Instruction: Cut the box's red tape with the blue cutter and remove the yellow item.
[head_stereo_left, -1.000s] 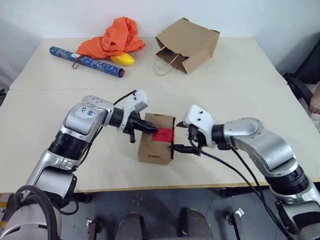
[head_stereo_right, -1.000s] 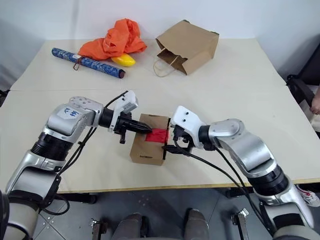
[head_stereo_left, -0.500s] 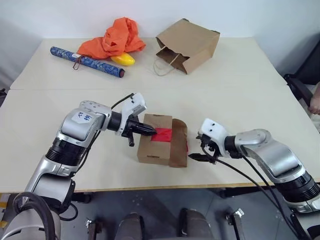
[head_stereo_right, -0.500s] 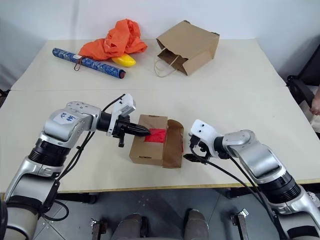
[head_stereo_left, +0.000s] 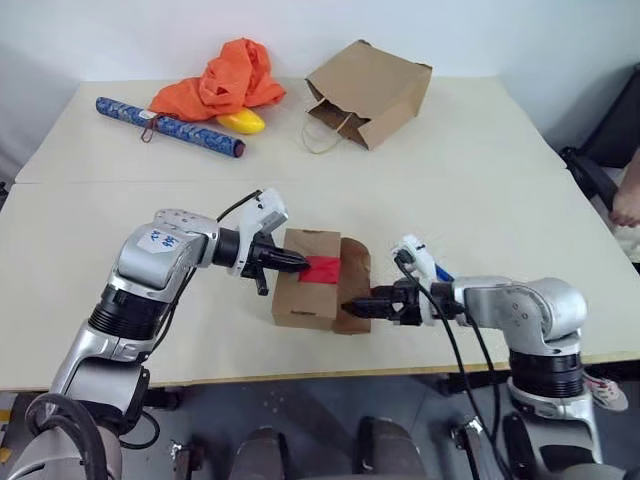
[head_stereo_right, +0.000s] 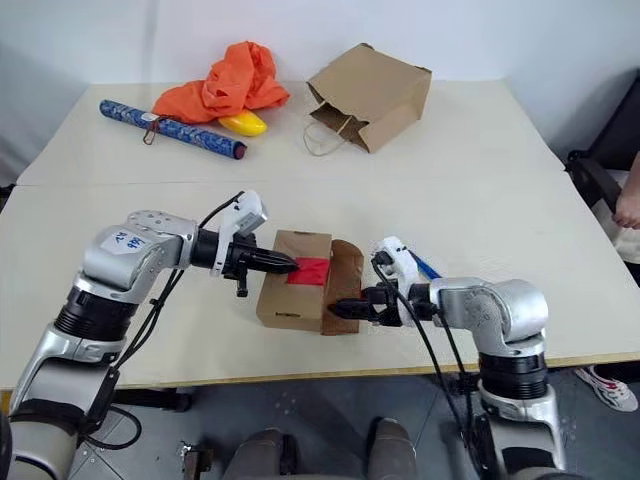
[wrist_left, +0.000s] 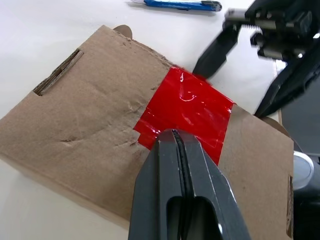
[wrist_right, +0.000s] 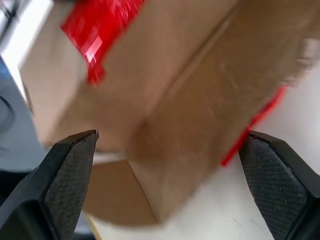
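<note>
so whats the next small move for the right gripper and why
Probably ease the open right gripper onto the loose flap and close, then fold it back. The red tape looks already cut, the shut left gripper pins the box, and the yellow item stays in view.

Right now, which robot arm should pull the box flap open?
Probably the right. The right gripper is open at the loose flap, while the left gripper is shut, pressing on the box by the red tape.

A small brown box (wrist_left: 95, 115) of matt, slightly dented corrugated cardboard carries a strip of glossy, wrinkled red tape (wrist_left: 192, 112). A slim blue plastic cutter (wrist_left: 175, 5) lies on the smooth, matt cream table (head_stereo_left: 450, 180). Farther back sit crumpled orange cloth (head_stereo_left: 222, 78) and a creased brown paper bag (head_stereo_left: 370, 90).
</note>
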